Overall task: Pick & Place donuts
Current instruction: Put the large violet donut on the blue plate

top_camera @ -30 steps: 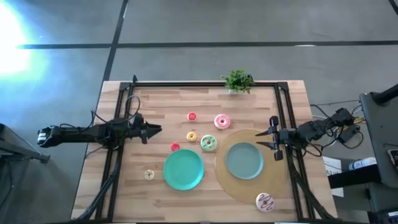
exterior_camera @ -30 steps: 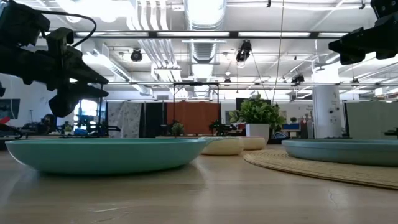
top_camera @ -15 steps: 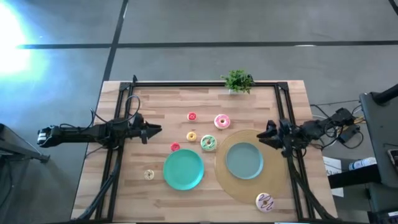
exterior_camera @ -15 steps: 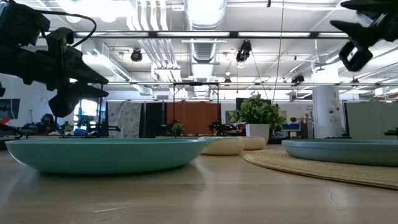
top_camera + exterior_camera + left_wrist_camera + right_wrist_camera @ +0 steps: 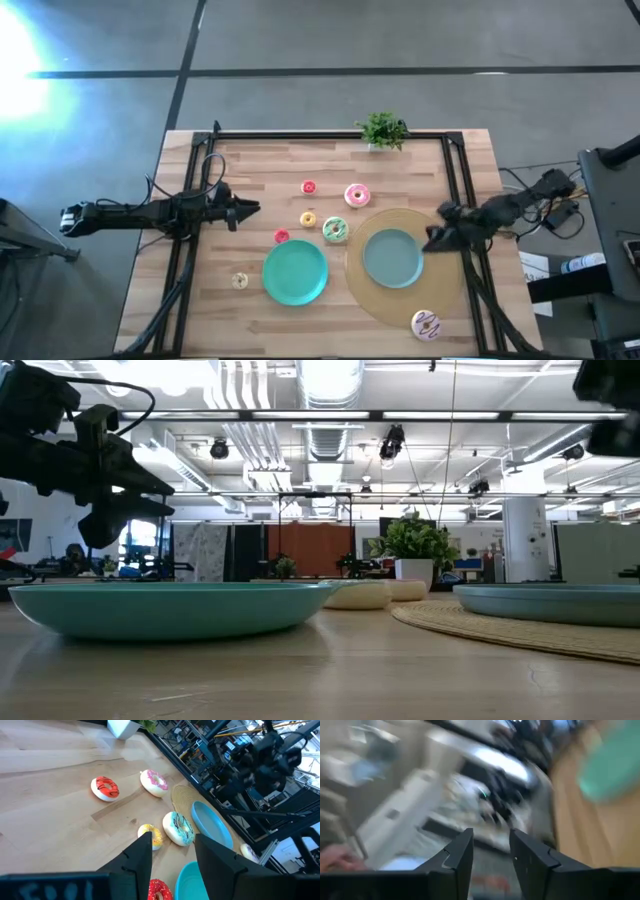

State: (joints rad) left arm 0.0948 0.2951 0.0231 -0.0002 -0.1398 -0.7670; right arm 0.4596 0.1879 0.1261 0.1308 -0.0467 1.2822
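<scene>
Seven donuts lie flat on the wooden table. In the high view they are a small red donut (image 5: 308, 187), a pink-frosted donut (image 5: 356, 196), a yellow donut (image 5: 308, 220), a green-white donut (image 5: 335, 230), a second red donut (image 5: 281, 237), a cream donut (image 5: 240, 281) and a white sprinkled donut (image 5: 427, 323). My left gripper (image 5: 245, 209) hangs open above the table's left half, left of the donut cluster. Its wrist view looks over the green-white donut (image 5: 178, 828) and the yellow donut (image 5: 152, 836). My right gripper (image 5: 435, 238) is open above the right rim of the woven mat; its wrist view (image 5: 491, 851) is smeared.
One teal plate (image 5: 295, 272) sits on bare wood near the middle. Another teal plate (image 5: 392, 258) rests on a round woven mat (image 5: 380, 305). A small potted plant (image 5: 382, 130) stands at the far edge. Black frame rails (image 5: 463, 200) run along the table's sides.
My right gripper has turned about its wrist and swung slightly toward the table's near edge, over the mat's right rim; in the low view it has slid toward the picture's upper right corner. Donuts and plates have stayed put.
</scene>
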